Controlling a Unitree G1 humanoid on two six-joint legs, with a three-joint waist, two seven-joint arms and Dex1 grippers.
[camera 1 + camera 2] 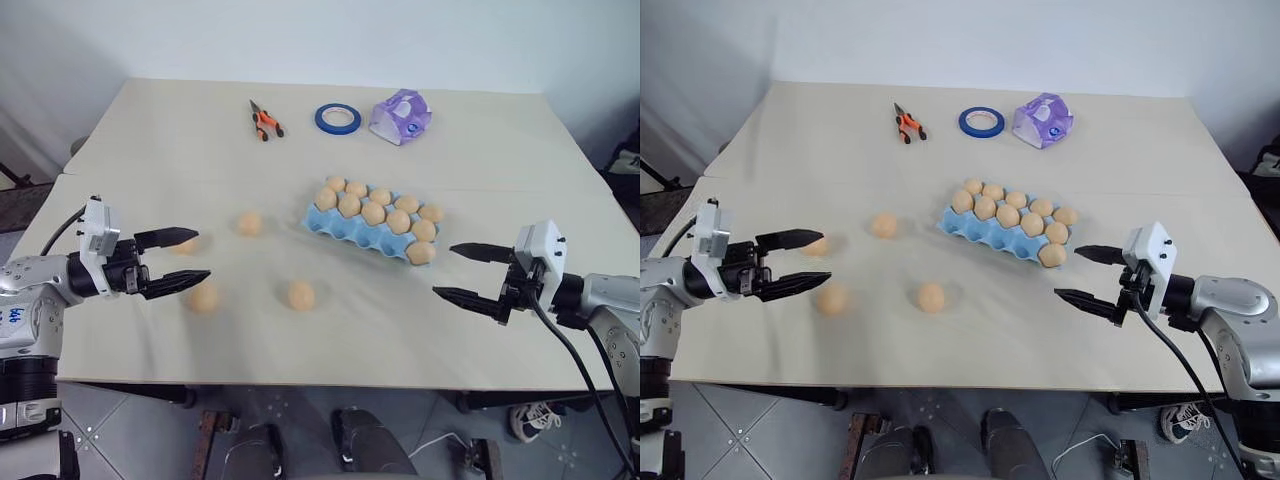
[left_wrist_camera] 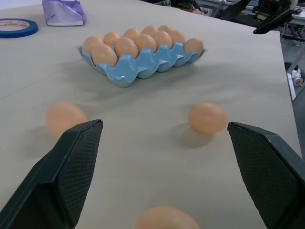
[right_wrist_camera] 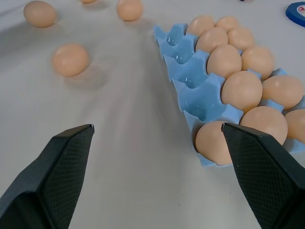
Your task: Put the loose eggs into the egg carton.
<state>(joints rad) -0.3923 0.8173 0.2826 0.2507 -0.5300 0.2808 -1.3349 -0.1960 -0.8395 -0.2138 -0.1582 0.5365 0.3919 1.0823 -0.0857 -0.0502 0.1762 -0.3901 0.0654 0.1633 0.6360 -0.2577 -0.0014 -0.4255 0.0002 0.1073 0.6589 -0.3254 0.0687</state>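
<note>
The egg carton (image 1: pixel 375 222) sits mid-table, its near row mostly unfilled. Four loose eggs (image 1: pixel 301 294) lie at its eight o'clock, so the left gripper (image 1: pixel 183 258) and right gripper (image 1: pixel 462 270) both hover spread, holding nothing.

Along the far edge of the pale worktop (image 1: pixel 480 330) lie three things in a row: orange-handled pliers (image 1: pixel 265 121) toward the left, a roll of blue tape (image 1: pixel 338 118) lying flat in the middle, and a purple-and-white packet (image 1: pixel 400 116) just beside it.

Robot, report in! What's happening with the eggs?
Both tools open, left tool, right tool. Four loose eggs on table. Egg carton has empty cups. Nothing blocking.
</note>
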